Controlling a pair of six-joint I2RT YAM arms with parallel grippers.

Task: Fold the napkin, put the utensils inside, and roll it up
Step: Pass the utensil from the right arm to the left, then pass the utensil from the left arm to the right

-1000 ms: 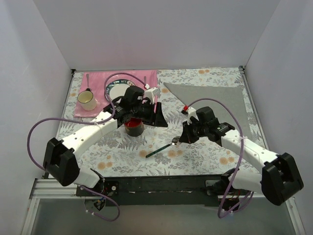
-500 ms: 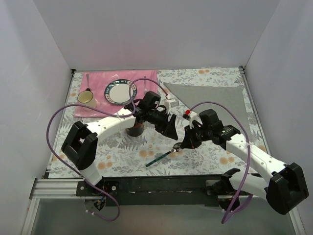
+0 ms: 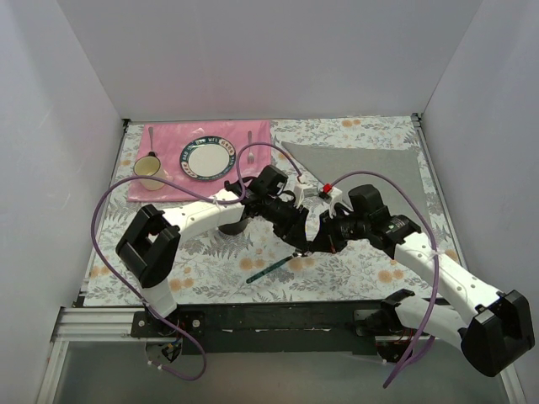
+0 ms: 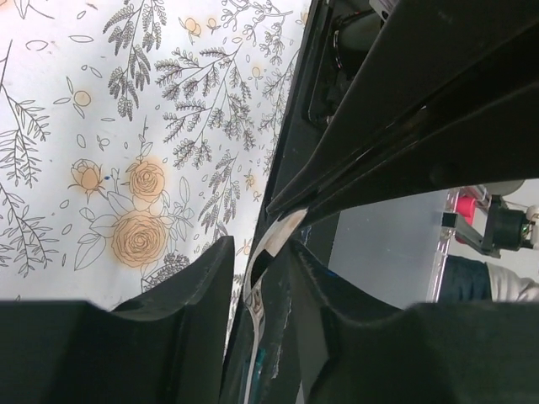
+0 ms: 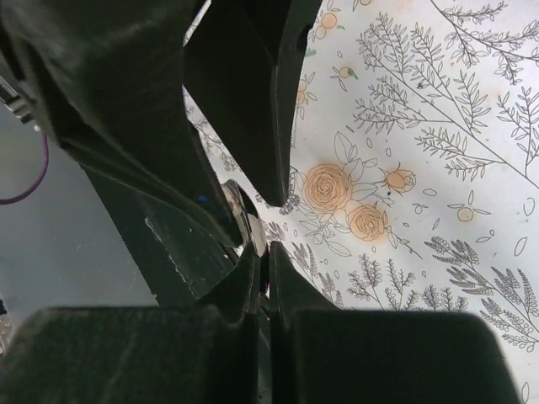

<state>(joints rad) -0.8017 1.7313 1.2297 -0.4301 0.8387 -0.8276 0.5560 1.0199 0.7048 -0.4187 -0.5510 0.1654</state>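
The grey napkin (image 3: 370, 164) lies folded into a triangle at the back right. One utensil (image 3: 268, 270) with a dark green handle slants in the air above the floral cloth near the front middle, its silver head raised toward both grippers. My right gripper (image 3: 313, 247) is shut on the silver head (image 5: 250, 229). My left gripper (image 3: 295, 238) is open, and its fingers straddle the utensil's silver neck (image 4: 255, 296) right next to the right gripper's fingers (image 4: 404, 126). In the wrist views the left gripper (image 4: 261, 252) and the right gripper (image 5: 265, 252) almost touch.
A pink placemat (image 3: 168, 139) at the back left carries a plate (image 3: 209, 158), a cream mug (image 3: 152, 172) and small cutlery. A dark cup (image 3: 232, 224) stands under the left forearm. White walls enclose the floral tablecloth (image 3: 194, 269).
My left arm swung right from over the dark cup to the utensil's head. My right gripper kept its hold and lifted the head end a little, so the utensil shifted slightly.
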